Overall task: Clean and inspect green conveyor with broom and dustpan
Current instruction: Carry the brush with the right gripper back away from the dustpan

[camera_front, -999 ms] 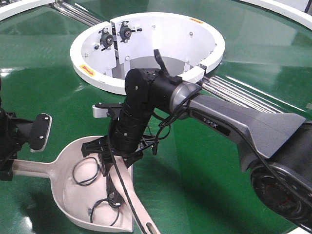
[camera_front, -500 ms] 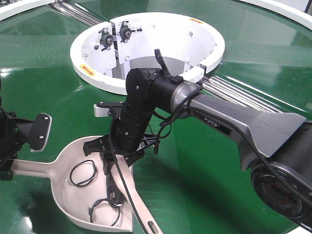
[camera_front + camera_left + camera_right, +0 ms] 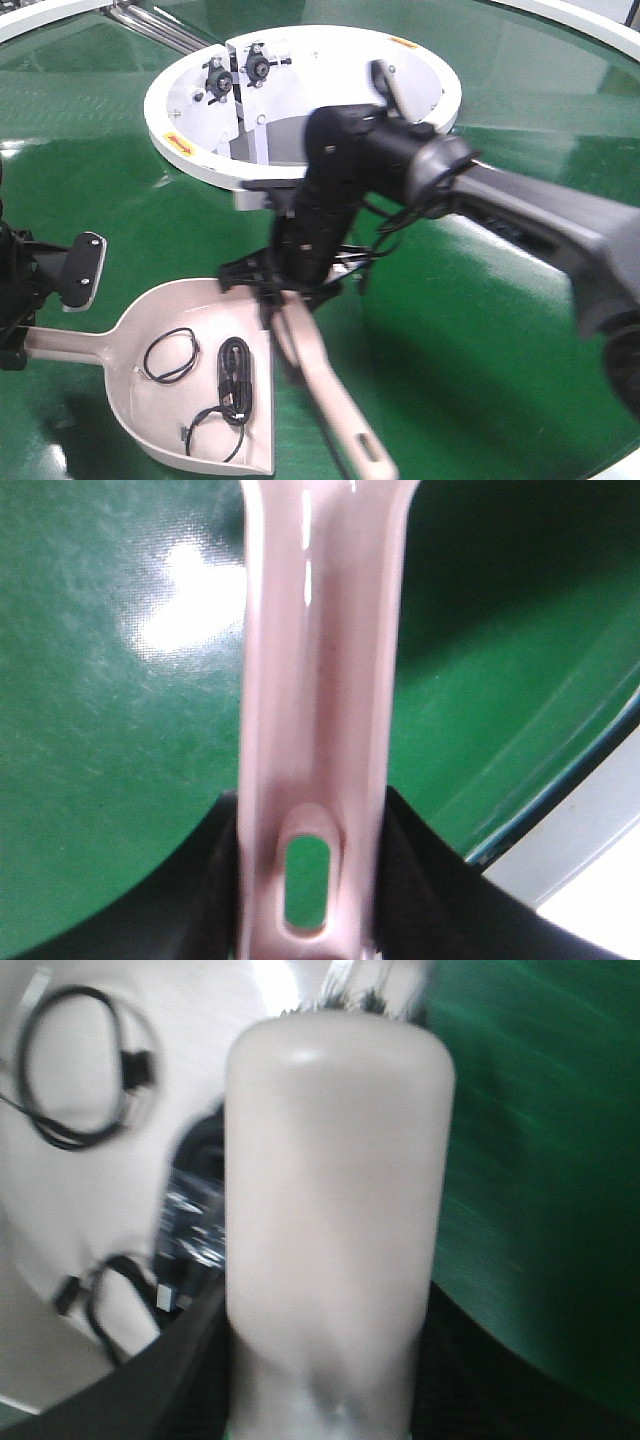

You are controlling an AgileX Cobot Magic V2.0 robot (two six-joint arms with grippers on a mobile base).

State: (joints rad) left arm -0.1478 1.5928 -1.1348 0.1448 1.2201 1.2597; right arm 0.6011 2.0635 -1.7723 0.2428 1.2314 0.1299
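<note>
While the front view is pretty smeared around the arm, the right tool (image 3: 292, 288) is seen clamped shut on the pale pinkish-beige plastic hand broom (image 3: 330, 395). The broom is held slanted just beside the open front of the pale pinkish-beige scoop-shaped dustpan (image 3: 128, 345). That dustpan is laid on the glossy dark green conveyor belt (image 3: 480, 350), near its white central ring (image 3: 210, 165), with two black cables inside. Its long handle (image 3: 315, 680) is gripped by the left tool (image 3: 312, 880), closed snug on both sides.

Pale broom (image 3: 325, 385) beside dustpan (image 3: 150, 410) with black cables (image 3: 234, 370), on green conveyor (image 3: 470, 350).
</note>
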